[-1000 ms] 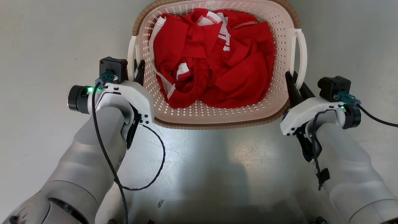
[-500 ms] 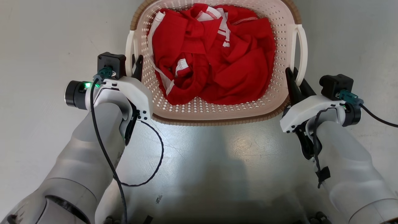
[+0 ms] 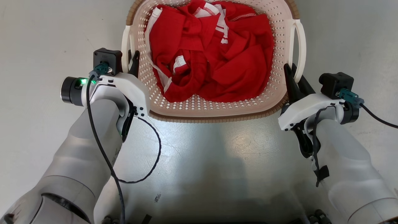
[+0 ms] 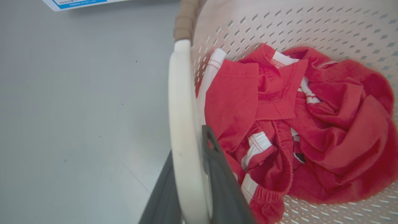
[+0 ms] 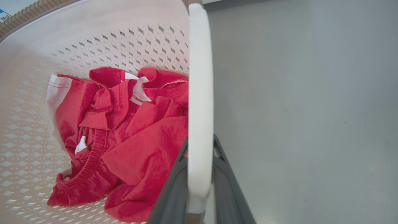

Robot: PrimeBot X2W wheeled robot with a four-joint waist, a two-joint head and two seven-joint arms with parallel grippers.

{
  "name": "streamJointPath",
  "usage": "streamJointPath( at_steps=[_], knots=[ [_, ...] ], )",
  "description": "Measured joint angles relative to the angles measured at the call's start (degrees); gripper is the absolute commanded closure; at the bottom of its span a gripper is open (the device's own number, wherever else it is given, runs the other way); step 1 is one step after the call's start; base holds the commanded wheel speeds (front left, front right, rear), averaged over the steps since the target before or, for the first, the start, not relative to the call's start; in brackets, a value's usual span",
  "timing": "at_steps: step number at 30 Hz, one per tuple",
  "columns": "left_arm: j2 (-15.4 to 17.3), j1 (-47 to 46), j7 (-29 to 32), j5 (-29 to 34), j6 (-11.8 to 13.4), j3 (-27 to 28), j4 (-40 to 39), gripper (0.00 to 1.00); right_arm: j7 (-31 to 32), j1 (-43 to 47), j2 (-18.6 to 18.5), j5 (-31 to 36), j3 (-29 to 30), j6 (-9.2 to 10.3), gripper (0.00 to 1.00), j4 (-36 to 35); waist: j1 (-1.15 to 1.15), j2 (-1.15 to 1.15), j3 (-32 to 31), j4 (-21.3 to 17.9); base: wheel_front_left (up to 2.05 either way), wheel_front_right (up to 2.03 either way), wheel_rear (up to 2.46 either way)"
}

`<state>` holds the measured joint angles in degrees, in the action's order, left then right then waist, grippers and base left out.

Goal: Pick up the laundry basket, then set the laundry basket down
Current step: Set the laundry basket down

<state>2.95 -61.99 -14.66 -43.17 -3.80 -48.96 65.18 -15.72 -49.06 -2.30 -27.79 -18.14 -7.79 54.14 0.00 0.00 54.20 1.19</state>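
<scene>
Cream laundry basket (image 3: pixel 217 109) holding red clothes (image 3: pixel 214 56) lies at twelve o'clock in the head view, squarely between the arms. The left gripper (image 3: pixel 131 62), at ten o'clock, is clamped on its white left handle (image 4: pixel 182 124). The right gripper (image 3: pixel 291 71), at three o'clock, clamps the right handle (image 5: pixel 199 109). Both are equally near.

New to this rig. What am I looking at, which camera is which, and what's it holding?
A wheeled robot with two arms. The picture with both arms is from its head camera, looking down at a grey floor; the pale tubes are its forearms. The other two are from wrist cameras, looking along each arm's dark fingers. In front is a cream laundry basket with red clothes inside. The left end effector is closed on the left handle, the right end effector on the right handle. Whether the basket is off the floor, I cannot tell.
</scene>
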Motion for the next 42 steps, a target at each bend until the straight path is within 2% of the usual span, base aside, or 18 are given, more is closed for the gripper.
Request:
streamJointPath(
  at_steps=[3,4,5,7,15,18,21,26,31,40,41,42],
  knots=[
    [-0.11,0.0,-0.04,0.43,-0.19,0.55,-0.01,1.0,0.0,-0.01,0.0,-0.44,-0.14,0.01,1.0,0.18,0.0,0.0,-0.1,0.01,0.0,0.0,0.0],
    [-0.16,0.0,-0.03,0.44,-0.27,0.81,-0.09,0.91,0.01,-0.01,-0.01,-0.44,-0.15,0.01,1.0,0.3,0.0,0.0,-0.16,0.02,0.0,0.0,0.0],
    [-0.26,0.0,-0.03,0.45,-0.27,1.04,-0.18,0.87,0.02,-0.01,-0.03,-0.43,-0.13,0.01,0.93,0.33,0.0,0.0,-0.2,0.03,0.0,0.0,0.0],
    [-0.43,0.01,-0.03,0.52,-0.29,1.45,-0.36,0.85,0.04,-0.01,-0.12,-0.4,0.02,0.01,0.91,0.4,0.0,0.0,-0.27,0.12,0.0,0.0,0.0],
    [-0.8,0.05,0.0,1.07,-0.35,2.33,-0.96,0.85,0.15,0.02,-0.44,-0.29,0.4,0.01,0.82,0.25,0.0,0.0,-0.32,0.4,0.0,0.0,0.0],
    [-0.85,0.05,0.0,1.37,-0.51,2.57,-1.05,0.82,0.35,0.04,-0.55,-0.29,0.42,0.01,0.78,0.19,0.0,0.0,-0.37,0.43,0.0,0.0,0.0],
    [-0.99,0.08,-0.01,2.24,-0.86,2.67,-1.15,0.77,0.59,0.11,-0.69,-0.27,0.46,0.05,0.76,0.25,0.0,0.0,-0.43,0.48,0.0,0.0,0.0],
    [-1.48,0.32,-0.01,2.5,-1.26,2.99,-1.13,0.8,0.59,0.13,-1.37,-0.27,0.59,0.2,0.75,0.29,0.0,0.0,-0.52,0.58,0.0,0.0,0.0],
    [-1.57,0.46,-0.01,2.92,-1.32,3.28,-1.1,0.76,0.59,0.12,-1.43,0.25,0.76,0.23,0.72,0.21,0.0,0.0,-0.56,0.68,0.0,0.0,0.0],
    [-1.58,0.76,-0.04,2.87,-1.34,3.16,-1.68,0.5,0.59,0.13,-1.41,0.59,0.75,0.23,0.67,-0.07,0.0,0.0,-0.65,0.75,0.0,0.0,0.0],
    [-1.57,0.79,-0.04,2.85,-1.33,3.1,-1.76,0.39,0.59,0.13,-1.42,0.59,0.74,0.24,0.63,-0.07,0.0,0.0,-0.67,0.76,0.0,0.0,0.0],
    [-1.56,0.87,-0.04,2.72,-1.33,3.04,-1.83,0.33,0.59,0.13,-1.43,0.59,0.74,0.24,0.61,-0.07,0.0,0.0,-0.68,0.77,0.0,0.0,0.0]
  ],
)
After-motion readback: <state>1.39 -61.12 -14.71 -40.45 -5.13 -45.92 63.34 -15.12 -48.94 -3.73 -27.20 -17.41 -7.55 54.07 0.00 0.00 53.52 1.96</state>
